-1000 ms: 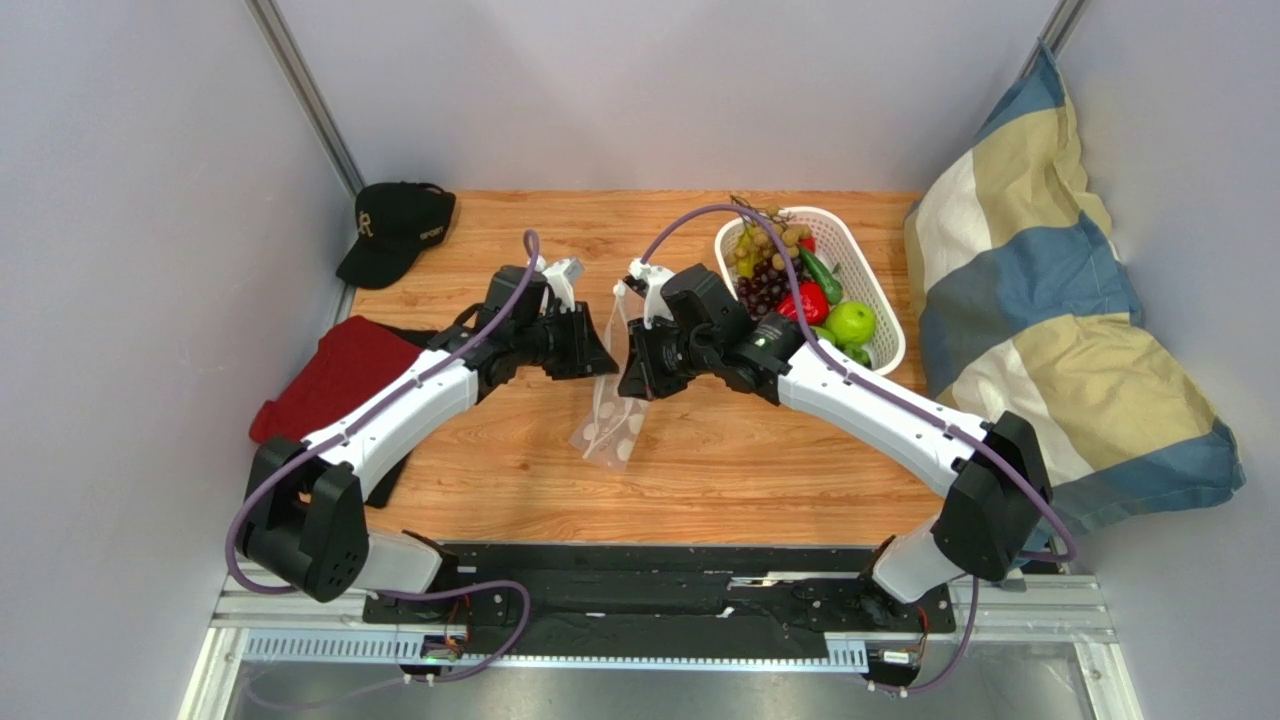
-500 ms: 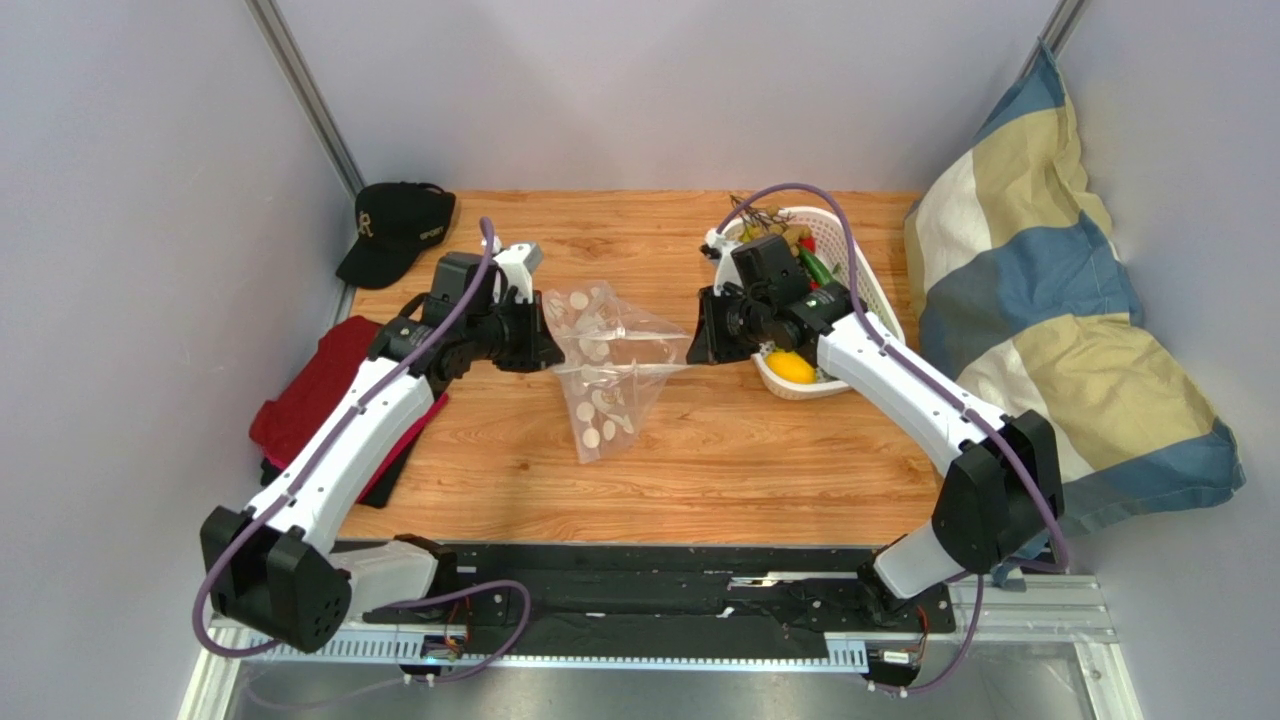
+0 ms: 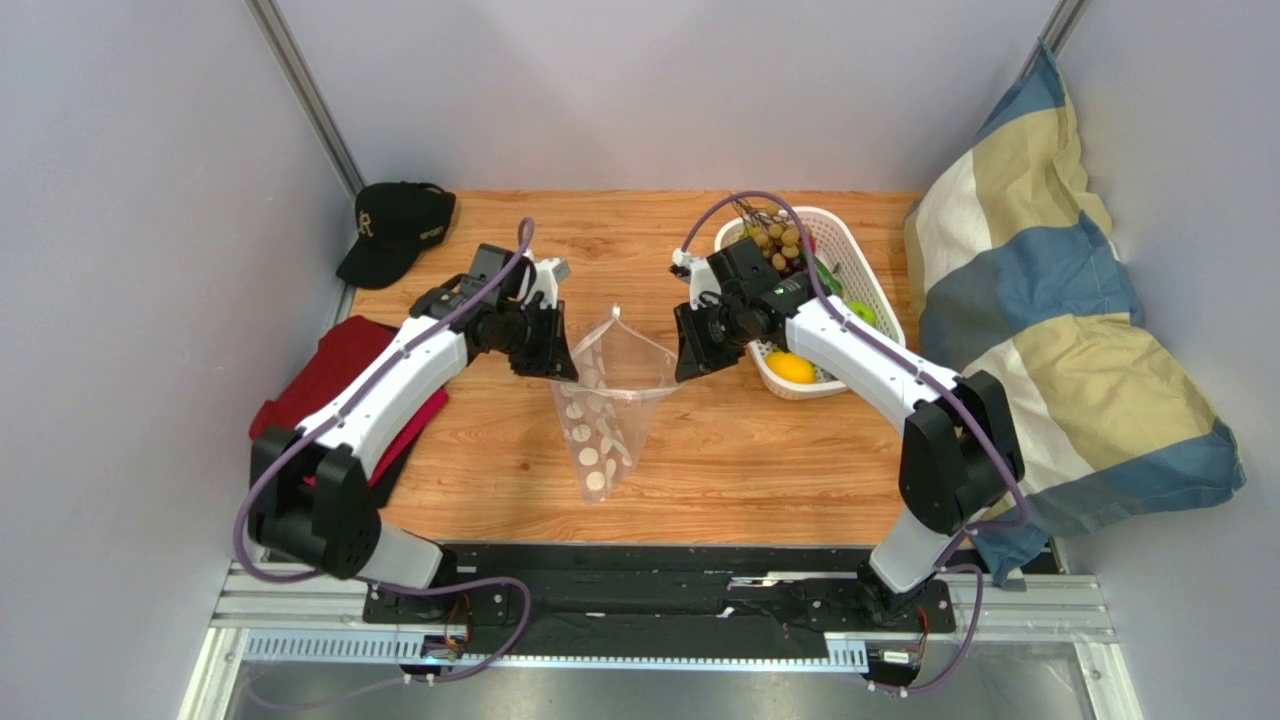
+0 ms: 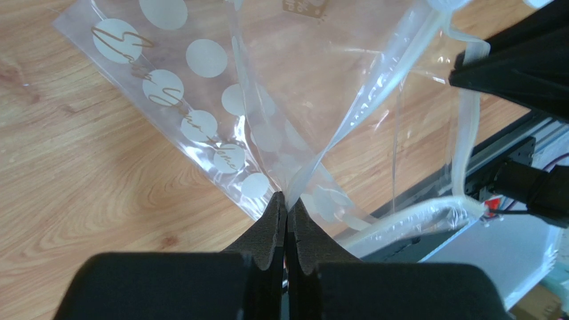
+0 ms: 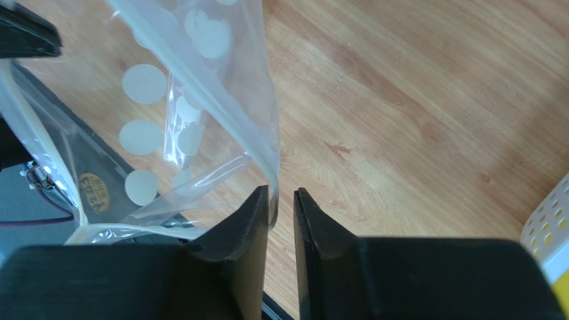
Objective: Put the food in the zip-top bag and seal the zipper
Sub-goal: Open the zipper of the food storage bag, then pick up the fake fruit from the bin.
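The zip-top bag (image 3: 609, 402), clear with white dots, hangs in a V over the table between my two grippers. My left gripper (image 3: 558, 354) is shut on the bag's edge; in the left wrist view its pads (image 4: 274, 213) pinch the film (image 4: 200, 100), with the zipper (image 4: 467, 140) off to the right. My right gripper (image 3: 685, 360) stands slightly open. In its wrist view there is a narrow gap at the gripper (image 5: 280, 193), and the bag (image 5: 200, 40) rests against one finger's inner face. The food lies in the white basket (image 3: 876, 285): grapes (image 3: 777, 240), a lemon (image 3: 792, 368), a green piece (image 3: 860, 314).
A black cap (image 3: 394, 228) lies at the back left and a red cloth (image 3: 338, 383) under the left arm. A large striped pillow (image 3: 1052, 315) fills the right side. The basket's corner (image 5: 551, 227) shows beside the right gripper. Grey walls enclose the table.
The two grippers are farther apart than a second ago, so the bag's mouth is spread wider. The right jaws, shut before, now stand slightly apart.
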`<state>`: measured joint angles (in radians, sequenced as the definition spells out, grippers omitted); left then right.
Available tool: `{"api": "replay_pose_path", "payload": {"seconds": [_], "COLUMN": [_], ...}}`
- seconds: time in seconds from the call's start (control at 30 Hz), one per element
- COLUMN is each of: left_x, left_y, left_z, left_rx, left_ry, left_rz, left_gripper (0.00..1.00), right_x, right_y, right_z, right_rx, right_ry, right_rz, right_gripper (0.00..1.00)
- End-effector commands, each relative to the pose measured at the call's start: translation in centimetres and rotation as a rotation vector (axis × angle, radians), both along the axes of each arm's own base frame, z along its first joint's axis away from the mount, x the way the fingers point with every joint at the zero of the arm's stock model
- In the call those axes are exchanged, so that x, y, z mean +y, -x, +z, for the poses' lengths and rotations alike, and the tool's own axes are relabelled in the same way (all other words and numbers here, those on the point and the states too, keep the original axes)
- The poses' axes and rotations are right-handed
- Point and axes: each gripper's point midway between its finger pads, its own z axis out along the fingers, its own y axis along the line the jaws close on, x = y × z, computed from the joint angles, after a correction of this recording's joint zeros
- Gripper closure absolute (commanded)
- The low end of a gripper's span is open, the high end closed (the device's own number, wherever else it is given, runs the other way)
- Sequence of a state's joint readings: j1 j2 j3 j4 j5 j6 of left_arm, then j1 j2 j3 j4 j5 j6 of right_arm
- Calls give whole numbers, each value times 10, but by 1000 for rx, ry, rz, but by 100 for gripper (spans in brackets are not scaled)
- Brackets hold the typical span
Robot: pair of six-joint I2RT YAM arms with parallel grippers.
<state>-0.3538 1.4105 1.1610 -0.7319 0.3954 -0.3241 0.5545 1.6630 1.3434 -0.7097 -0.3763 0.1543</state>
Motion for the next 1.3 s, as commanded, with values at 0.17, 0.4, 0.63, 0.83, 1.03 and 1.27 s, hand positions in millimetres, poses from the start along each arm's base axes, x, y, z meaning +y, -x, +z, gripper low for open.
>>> {"api": "replay_pose_path", "payload": {"seconds": [0.17, 0.4, 0.63, 0.83, 1.03, 1.27], "left_x": [-29, -42, -49, -55, -58, -62], "left_y": [-34, -39, -45, -48, -50, -53], "left_z": [-8, -19, -25, -28, -31, -33], "left_rx": [97, 139, 159, 172, 177, 182], "left_ry": [88, 95, 99, 106, 110, 121], "left_rz": [54, 46, 44, 36, 39, 37], "left_gripper": [100, 100, 100, 100, 100, 100], "right_x": [0, -44, -123, -194, -239, -268], "right_y": [-29, -45, -75, -109, -116, -130], "right_z": [38, 72, 56, 37, 21, 8], "right_rx": [-132, -163, -187, -209, -171, -182], "right_ry": [9, -16, 148, 347, 460, 548], "right_rz": [74, 25, -129, -191, -218, -267], "right_gripper": [31, 15, 14, 14, 15, 17]}}
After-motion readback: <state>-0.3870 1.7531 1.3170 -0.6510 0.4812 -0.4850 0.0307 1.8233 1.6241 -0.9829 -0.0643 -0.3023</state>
